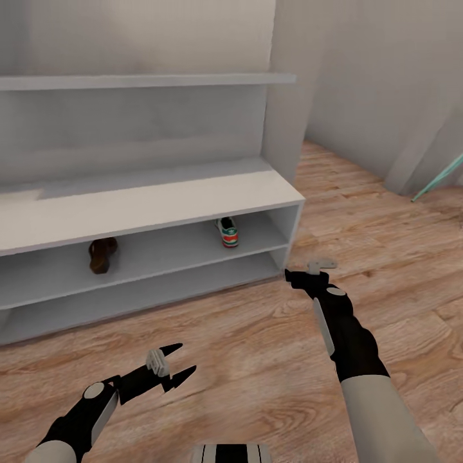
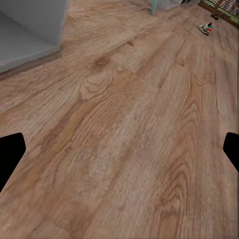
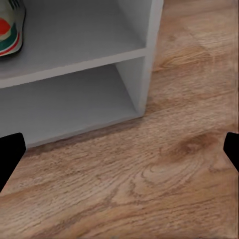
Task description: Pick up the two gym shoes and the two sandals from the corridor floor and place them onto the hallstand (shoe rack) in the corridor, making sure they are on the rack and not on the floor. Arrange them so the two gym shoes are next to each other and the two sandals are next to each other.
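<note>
Facing the hallstand (image 1: pixel 154 206) in the head view, the robot holds both arms low over the corridor floor (image 1: pixel 257 347). One gym shoe (image 1: pixel 227 232) stands on the upper open shelf near the unit's right end, heel outward, its red-orange and green markings plain to see. One sandal (image 1: pixel 102 254) sits on the same shelf well to the left, dark and partly shaded by the top board, so its straps are hard to make out. The hallstand's left portion is cut off by the frame edge.

The left gripper (image 1: pixel 180 361) hangs above bare planks, its two black fingers spread apart with nothing between them. The right gripper (image 1: pixel 297 276) is just beside the hallstand's lower right corner; from the head view its fingers are foreshortened and partly masked by the wrist, but the right wrist view shows both black fingertips (image 3: pixel 11 154) at opposite edges of the picture, wide apart and empty.

The right wrist view catches the shelved gym shoe cropped at the frame's corner. The left wrist view shows a second gym shoe (image 2: pixel 206 28) lying far off on the floor, small and blurred, near a teal rod (image 2: pixel 155 6) cut by the frame.
</note>
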You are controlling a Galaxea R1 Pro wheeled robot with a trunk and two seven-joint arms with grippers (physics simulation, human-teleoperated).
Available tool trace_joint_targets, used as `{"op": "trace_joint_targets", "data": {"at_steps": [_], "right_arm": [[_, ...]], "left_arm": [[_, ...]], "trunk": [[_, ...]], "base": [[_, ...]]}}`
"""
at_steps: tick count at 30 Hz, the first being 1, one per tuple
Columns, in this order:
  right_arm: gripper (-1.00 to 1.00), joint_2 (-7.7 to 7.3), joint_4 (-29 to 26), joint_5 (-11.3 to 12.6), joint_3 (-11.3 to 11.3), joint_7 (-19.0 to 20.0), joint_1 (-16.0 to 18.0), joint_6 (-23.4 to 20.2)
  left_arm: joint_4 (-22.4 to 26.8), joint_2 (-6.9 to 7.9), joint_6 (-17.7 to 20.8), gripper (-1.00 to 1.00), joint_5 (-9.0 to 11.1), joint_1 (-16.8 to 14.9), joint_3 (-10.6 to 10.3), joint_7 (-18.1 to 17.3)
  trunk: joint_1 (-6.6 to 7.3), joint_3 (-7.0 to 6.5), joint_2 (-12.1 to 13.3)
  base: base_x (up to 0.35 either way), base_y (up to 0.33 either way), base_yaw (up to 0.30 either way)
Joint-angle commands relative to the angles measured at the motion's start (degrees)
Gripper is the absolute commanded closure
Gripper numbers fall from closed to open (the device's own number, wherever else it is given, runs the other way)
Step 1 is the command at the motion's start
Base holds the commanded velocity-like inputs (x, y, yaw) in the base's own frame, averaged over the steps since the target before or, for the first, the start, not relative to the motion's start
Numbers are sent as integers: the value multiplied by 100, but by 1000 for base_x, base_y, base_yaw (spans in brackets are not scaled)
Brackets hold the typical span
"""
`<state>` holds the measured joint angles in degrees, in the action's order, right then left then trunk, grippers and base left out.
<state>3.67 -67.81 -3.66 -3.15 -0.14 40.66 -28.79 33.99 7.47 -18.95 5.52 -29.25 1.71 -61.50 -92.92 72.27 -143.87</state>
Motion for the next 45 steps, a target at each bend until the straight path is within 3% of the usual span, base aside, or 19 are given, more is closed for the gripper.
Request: {"op": "trace_joint_targets", "data": {"at_steps": [1, 23, 45], "right_arm": [[-100, 7, -5, -38, -5, 5, 4, -30], [-100, 4, -4, -38, -1, 5, 4, -30], [-100, 3, -7, -38, -3, 5, 4, -30]], "left_arm": [[-2, 6, -30, -100, 10, -1, 7, -20], [11, 60, -28, -100, 10, -1, 11, -20], [11, 61, -30, -100, 13, -1, 13, -15]], "trunk": [[1, -1, -2], [1, -101, -2], [1, -109, -2]], "base": [[0, 0, -270], [0, 0, -272], [0, 0, -291]]}}
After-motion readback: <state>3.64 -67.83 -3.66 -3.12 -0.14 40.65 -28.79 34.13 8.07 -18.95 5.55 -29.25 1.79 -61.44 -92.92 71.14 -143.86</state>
